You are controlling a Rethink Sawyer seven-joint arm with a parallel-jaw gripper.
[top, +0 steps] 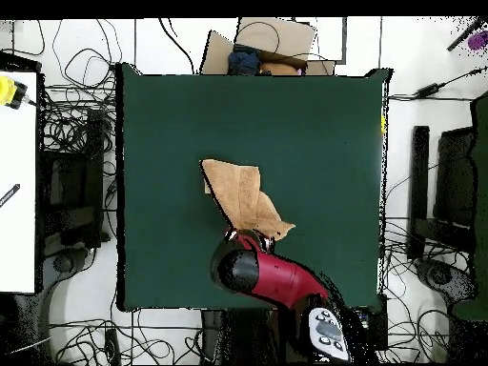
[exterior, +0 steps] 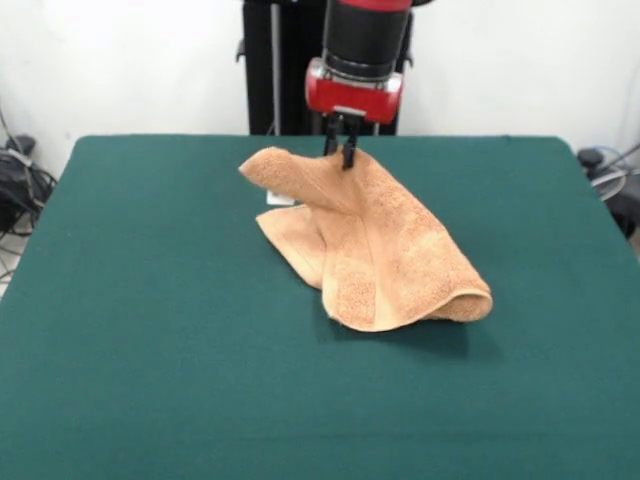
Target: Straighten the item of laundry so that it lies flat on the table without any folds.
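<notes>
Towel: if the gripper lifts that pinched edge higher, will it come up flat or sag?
Probably sag: the towel already drapes in soft folds from the gripper. It looks light, so the lift should be easy. Its terry pile may cling to the table, dragging rather than sliding.

a: what is the towel (exterior: 385,250) like?
b: orange-tan terry cloth, looped and rough, matt, with a flatter woven band across it.
a: and the table (exterior: 150,330)?
b: dark green top, cloth-like, matt, even and smooth-looking.
a: your own parts?
b: my wrist casing (exterior: 354,90) is glossy red, seemingly plastic; my gripper (exterior: 340,152) has dark, matt fingers.
</notes>
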